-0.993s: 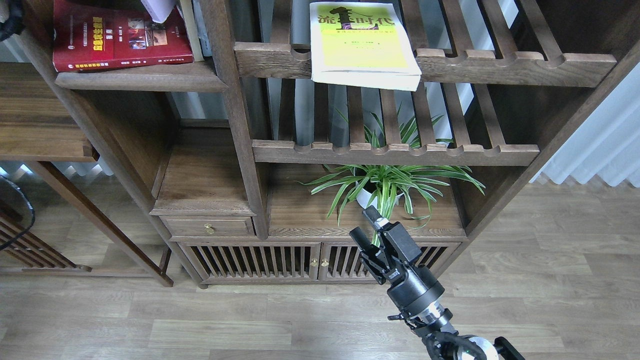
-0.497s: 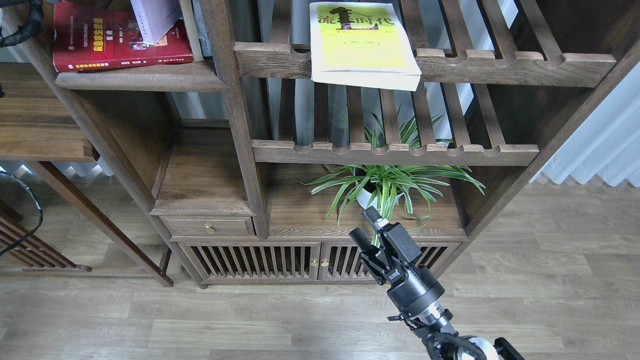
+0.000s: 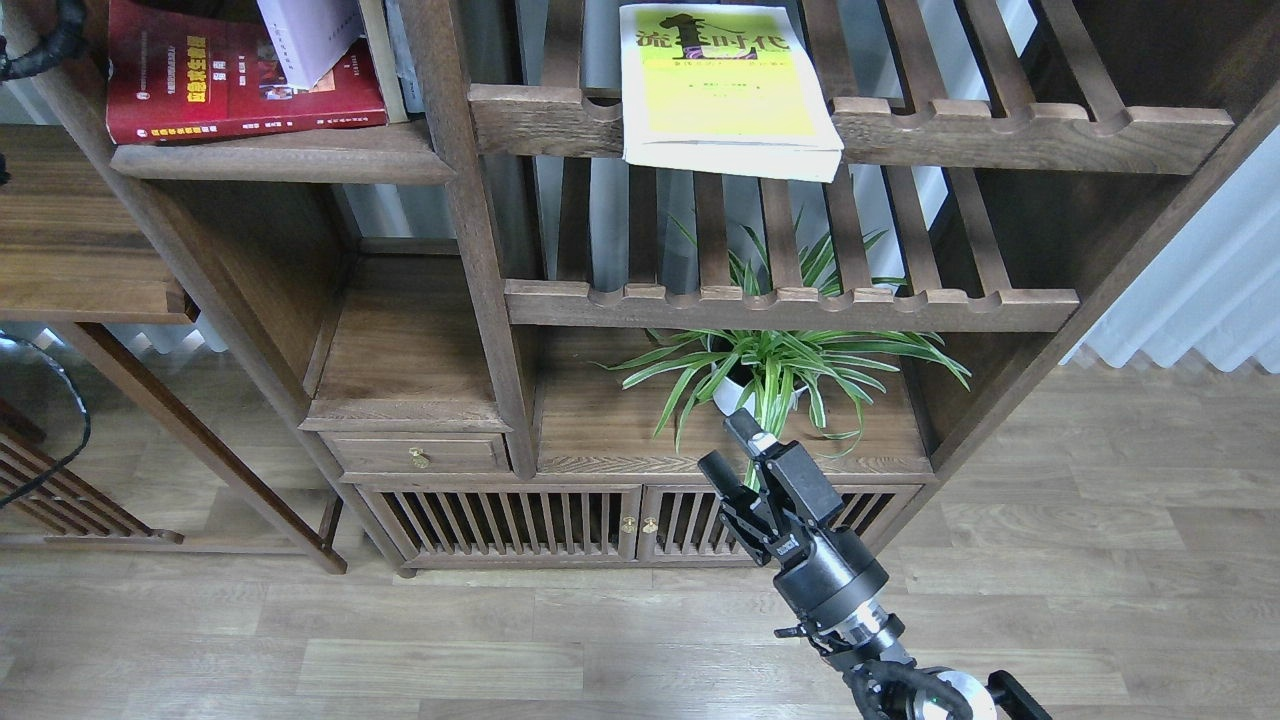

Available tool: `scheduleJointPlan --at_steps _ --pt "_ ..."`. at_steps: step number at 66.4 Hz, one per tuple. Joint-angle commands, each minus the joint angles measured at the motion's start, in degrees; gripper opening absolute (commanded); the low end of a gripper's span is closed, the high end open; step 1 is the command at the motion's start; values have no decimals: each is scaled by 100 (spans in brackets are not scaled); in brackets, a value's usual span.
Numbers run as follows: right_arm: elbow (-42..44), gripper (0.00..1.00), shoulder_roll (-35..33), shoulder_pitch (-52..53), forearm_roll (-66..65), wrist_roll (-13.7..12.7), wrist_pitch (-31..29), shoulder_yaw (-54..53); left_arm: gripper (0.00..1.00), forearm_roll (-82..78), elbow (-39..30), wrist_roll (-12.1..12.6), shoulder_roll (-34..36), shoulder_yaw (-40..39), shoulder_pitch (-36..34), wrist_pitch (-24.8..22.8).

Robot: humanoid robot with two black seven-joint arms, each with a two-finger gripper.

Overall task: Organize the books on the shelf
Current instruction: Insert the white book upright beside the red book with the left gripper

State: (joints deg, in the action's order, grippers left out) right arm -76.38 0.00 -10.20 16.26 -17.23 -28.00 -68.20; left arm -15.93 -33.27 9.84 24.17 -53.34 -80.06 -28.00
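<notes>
shelf [image 3: 285, 158] solid moulded wood | red book [image 3: 235, 85] flat, glossy

Right arm [image 3: 830, 590] enters from the lower right edge and extends up and leftward. Right gripper [image 3: 730, 447] is at its far end, two fingers [image 3: 745, 430] parted with a visible gap, holding nothing. Left gripper is outside the head view.

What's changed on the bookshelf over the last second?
The white-lavender book has come further down into view over the dark red book on the top-left shelf. The yellow-green book, the plant and the right gripper, open, stayed put.
</notes>
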Motion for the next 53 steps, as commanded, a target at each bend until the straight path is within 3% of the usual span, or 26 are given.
scheduleJointPlan --at_steps 1,6,11,28,35,53 --pt "0 99 0 0 0 0 0 0 96 19 -496 229 343 -19 96 0" --pt "0 99 0 0 9 0 0 0 96 203 -891 536 562 -19 245 0" --pt "9 99 0 -8 9 0 0 -9 96 520 -1296 625 712 -27 421 0" --pt "0 99 0 -8 9 9 0 -18 96 1329 -2992 598 1802 -299 1581 0" --pt "-35 99 0 -8 79 18 0 -44 97 1671 -3756 598 2311 -879 2565 0" --pt "-377 99 0 132 88 26 0 -97 99 2190 -4232 607 2382 -1460 4243 0"
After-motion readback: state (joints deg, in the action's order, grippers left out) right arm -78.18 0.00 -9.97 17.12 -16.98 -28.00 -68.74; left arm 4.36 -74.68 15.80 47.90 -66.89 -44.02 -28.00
